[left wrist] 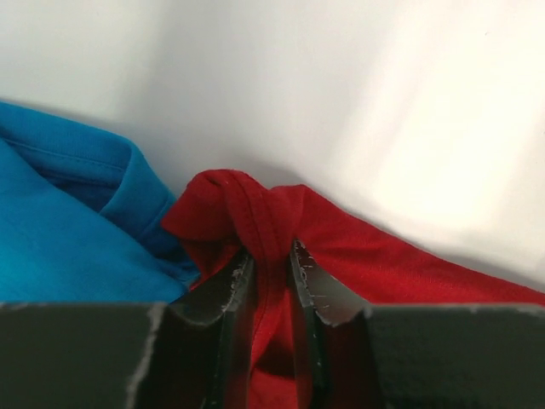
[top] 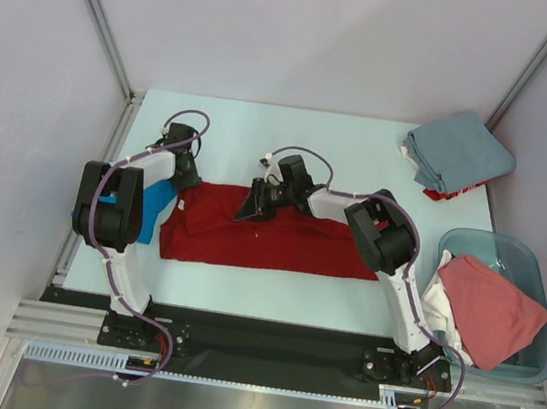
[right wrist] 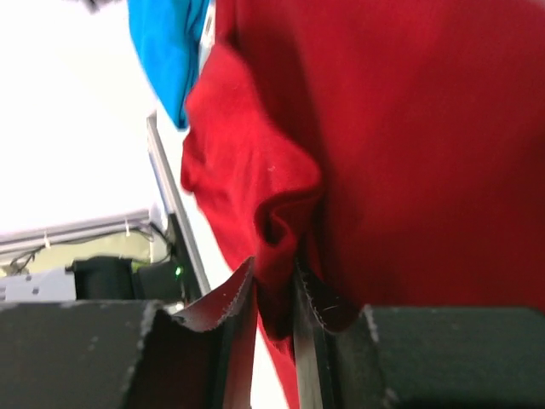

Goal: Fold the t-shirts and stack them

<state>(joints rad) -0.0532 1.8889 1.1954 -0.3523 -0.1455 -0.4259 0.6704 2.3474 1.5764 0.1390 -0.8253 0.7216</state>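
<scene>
I am clamping the red shirt: left gripper on the far-left corner, right gripper on a fold inside the far edge. It is lying on the table, long left-to-right, spreading nearward from my fingers.

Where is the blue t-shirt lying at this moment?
In the top view, the blue t-shirt lies on the table's left side, right against the left end of the spread red t-shirt.
</scene>
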